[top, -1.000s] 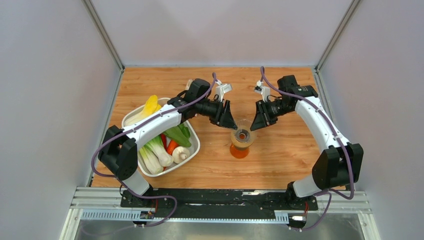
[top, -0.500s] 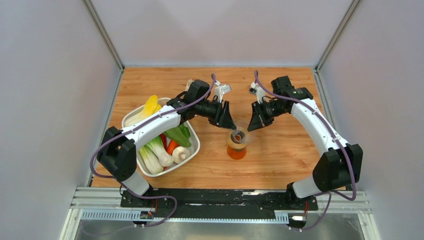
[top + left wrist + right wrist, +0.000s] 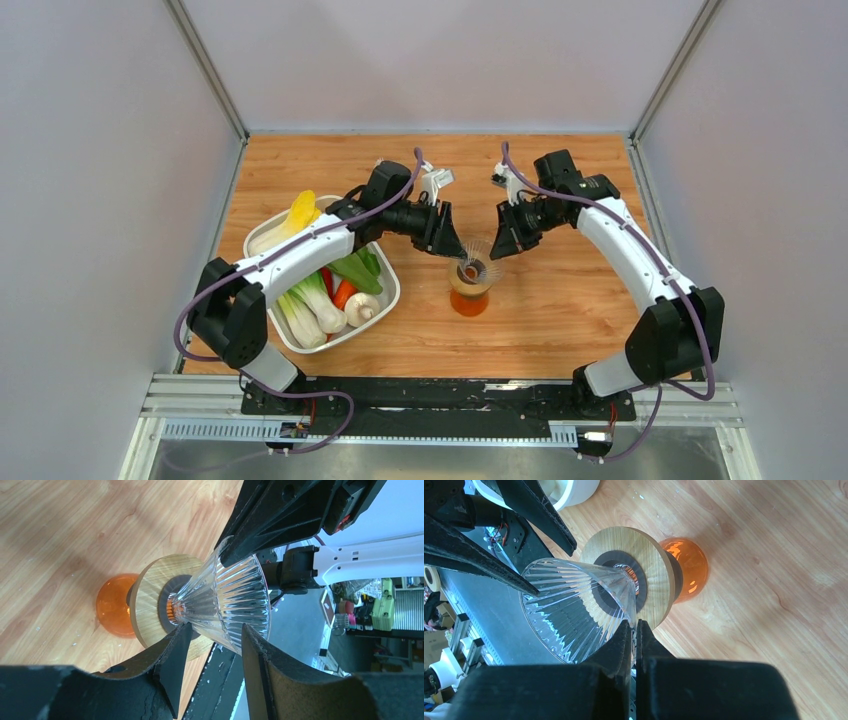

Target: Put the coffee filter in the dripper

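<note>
The dripper is a clear ribbed cone with a tan wooden ring collar. It sits on the orange glass vessel mid-table. My right gripper is shut on the cone's thin wall at its right side; the right wrist view shows the fingers pinched on the wall at the cone's wide rim. My left gripper is open, with the cone's rim between its fingers and not clamped. The dripper is empty inside. The coffee filter is not in view.
A white tub of vegetables stands left of the dripper, under my left arm. Grey walls close in the wooden table on the left, back and right.
Both grippers, the dripper and the orange vessel have shifted slightly left. The right gripper's hold on the cone wall has tightened.
</note>
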